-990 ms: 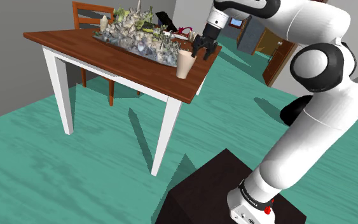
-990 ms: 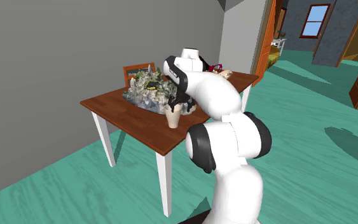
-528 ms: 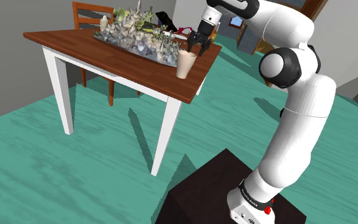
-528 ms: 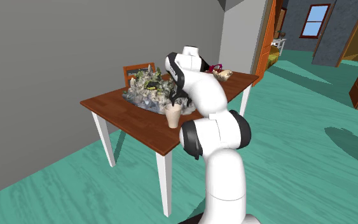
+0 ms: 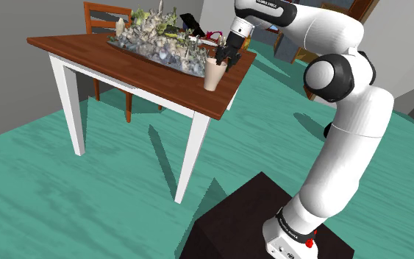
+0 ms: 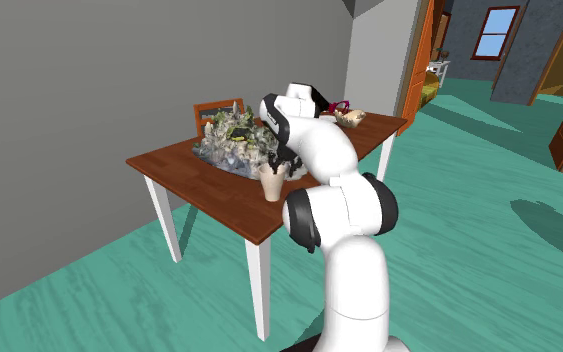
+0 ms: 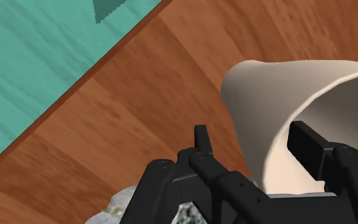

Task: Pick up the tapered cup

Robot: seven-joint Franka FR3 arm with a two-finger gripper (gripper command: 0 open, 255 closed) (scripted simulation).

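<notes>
We've got the fingers (image 7: 201, 142) spread apart at the cup (image 7: 276, 95), upright near the table (image 5: 102, 56) corner: one outside its wall, one inside the mouth, so the rim sits between them.

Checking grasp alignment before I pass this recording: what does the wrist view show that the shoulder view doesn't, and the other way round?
From the wrist view: the open gripper straddles the wall of the cream tapered cup, with one finger outside it with a gap and the other inside the mouth. From the shoulder view: the white arm, its dark stand, the table's white legs, a brown chair and a long tray of grey-white clutter. In both: cup, gripper, brown wooden tabletop and teal floor.
</notes>
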